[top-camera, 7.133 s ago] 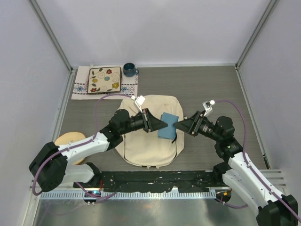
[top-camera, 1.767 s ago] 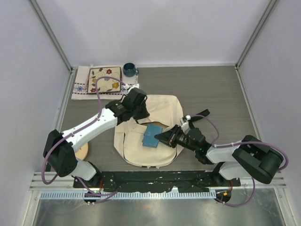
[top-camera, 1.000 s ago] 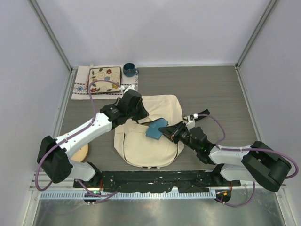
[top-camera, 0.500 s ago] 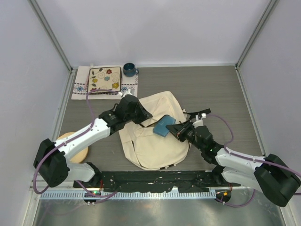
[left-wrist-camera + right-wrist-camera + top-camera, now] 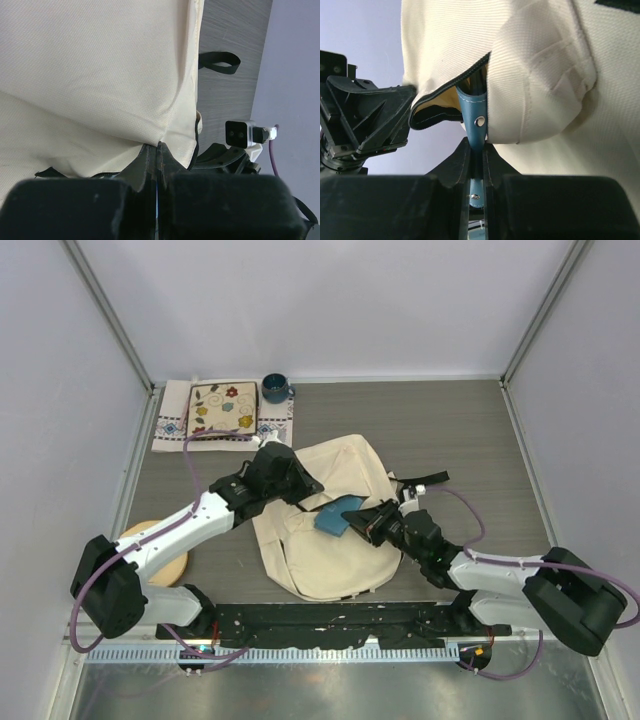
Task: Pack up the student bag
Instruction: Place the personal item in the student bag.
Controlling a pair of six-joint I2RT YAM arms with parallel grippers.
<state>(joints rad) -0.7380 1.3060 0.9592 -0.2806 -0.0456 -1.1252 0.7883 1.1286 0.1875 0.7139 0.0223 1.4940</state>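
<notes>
- Lying rumpled in the middle of the worktop [image 5: 450, 430], the student bag [image 5: 330, 550] sits between the two arms, with its cream fabric bunched up at the far end.
- The left gripper [image 5: 305, 492] reaches in from the left onto the bag's far left part. In the left wrist view its jaws are pressed together, pinching a fold of the cream cloth [image 5: 157, 149].
- The right gripper [image 5: 360, 520] comes in low from the right. Its jaws are clamped on a thin blue case [image 5: 335, 517], which they hold edge-on.
- In the right wrist view the blue case [image 5: 476, 112] stands upright between the jaws and has a metal snap on its side. Its far end sits in the bag's zip opening [image 5: 445, 112], where a dark zip edge and a yellowish lining show.
- How far the case goes in cannot be told from that view. From above, most of it shows outside the cloth.
- A black strap [image 5: 425, 480] of the bag trails on the worktop to the right, just beyond the right arm's wrist.
- At the far left corner lies an embroidered cloth [image 5: 175, 425] with a patterned plate [image 5: 224, 407] on it. A dark blue mug [image 5: 276, 389] stands just beside the plate's right corner.
- A wooden disc [image 5: 165, 545] lies near the left edge, partly hidden under the left arm.
</notes>
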